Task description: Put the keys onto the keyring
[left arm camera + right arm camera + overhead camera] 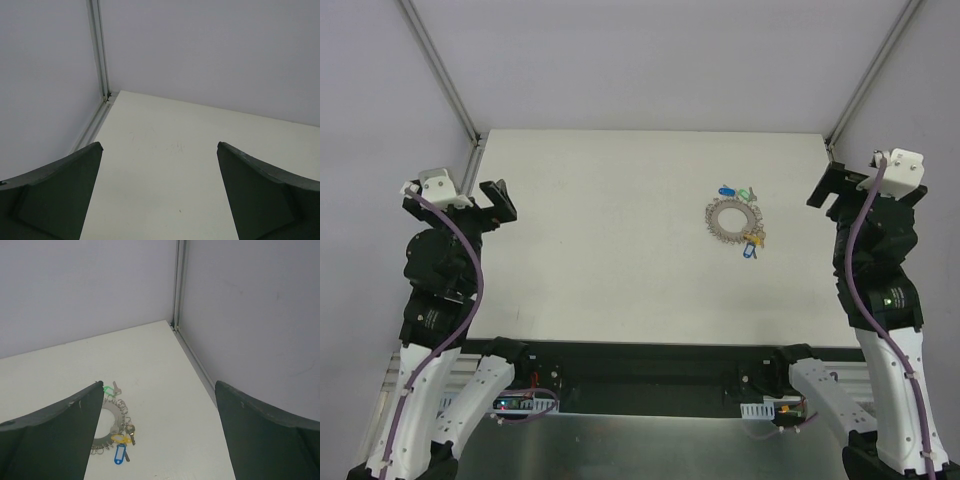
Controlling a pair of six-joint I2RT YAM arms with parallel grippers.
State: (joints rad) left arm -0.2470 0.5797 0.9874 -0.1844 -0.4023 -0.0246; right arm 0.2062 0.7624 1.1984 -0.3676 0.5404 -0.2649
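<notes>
A white bench (600,250) is seen from above, enclosed by pale walls (650,60) with a metal rail (440,75) running down to each far corner. The keyring (731,221), a flat grey ring with a bumpy rim and a wide central hole, is laid flat on the right half of the bench, nearer the right arm than the left.

The keys (746,193) are gathered around its rim. A blue key (726,191) and a green key (746,193) are found at the far edge of the ring. A yellow key (754,238) and a second blue key (748,252) are found at its near right edge. All of them lie at or just beside the rim, but it cannot be told whether they are threaded onto it.

The left gripper (498,200) is held above the left edge of the bench, well apart from the ring. Its fingers (55,195) are spread wide, with only bare bench seen between them.

The right gripper (832,185) is held over the right edge of the bench, near the ring but not touching it. Its fingers (55,435) are likewise parted wide and nothing is held between them. In the right wrist view, part of the ring is hidden behind the left-hand finger, while the green, yellow and blue heads are seen beside it.
</notes>
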